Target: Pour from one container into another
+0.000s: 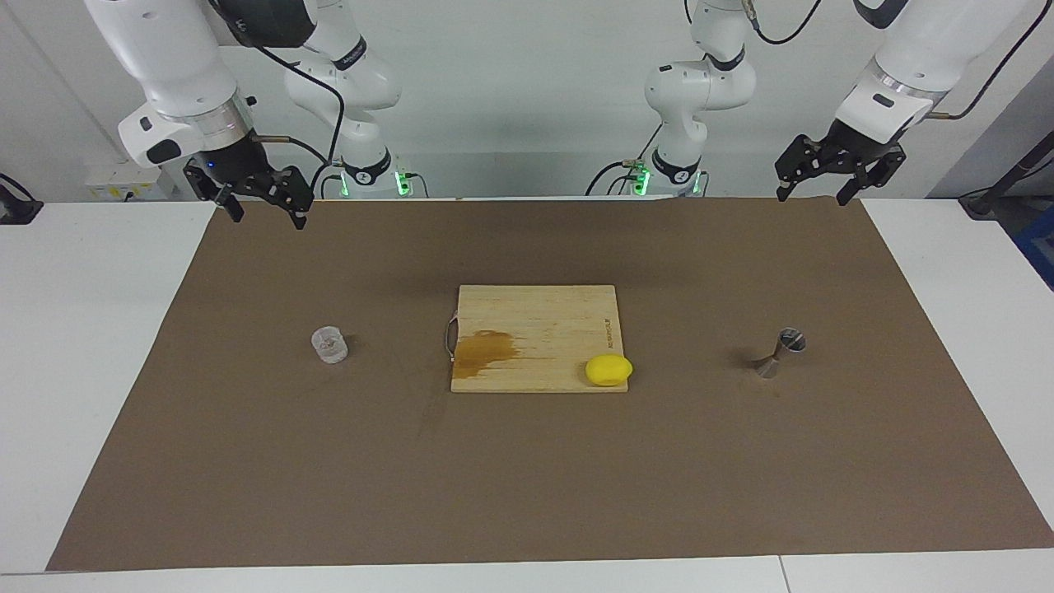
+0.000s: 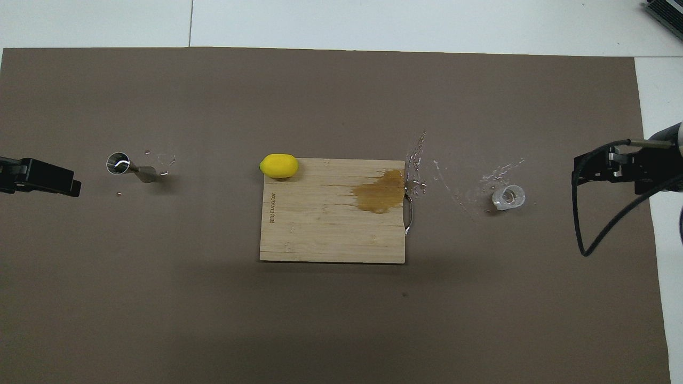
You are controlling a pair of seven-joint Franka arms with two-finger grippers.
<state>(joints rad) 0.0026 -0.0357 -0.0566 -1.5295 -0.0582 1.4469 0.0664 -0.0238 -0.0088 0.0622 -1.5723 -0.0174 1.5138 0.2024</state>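
Observation:
The small clear cup (image 1: 329,344) stands upright on the brown mat toward the right arm's end of the table; it also shows in the overhead view (image 2: 508,197). The steel hourglass jigger (image 1: 782,350) stands on the mat toward the left arm's end, and shows in the overhead view (image 2: 128,166). My right gripper (image 1: 268,218) hangs open and empty in the air over the mat's right-arm end (image 2: 587,170), well apart from the cup. My left gripper (image 1: 811,199) hangs open and empty over the mat's left-arm end (image 2: 64,181), well apart from the jigger.
A wooden cutting board (image 1: 535,329) with a brown wet stain lies mid-mat between cup and jigger. A yellow lemon (image 1: 608,370) sits on the board corner that is toward the jigger and farther from the robots. Water droplets (image 2: 469,181) lie on the mat around the cup.

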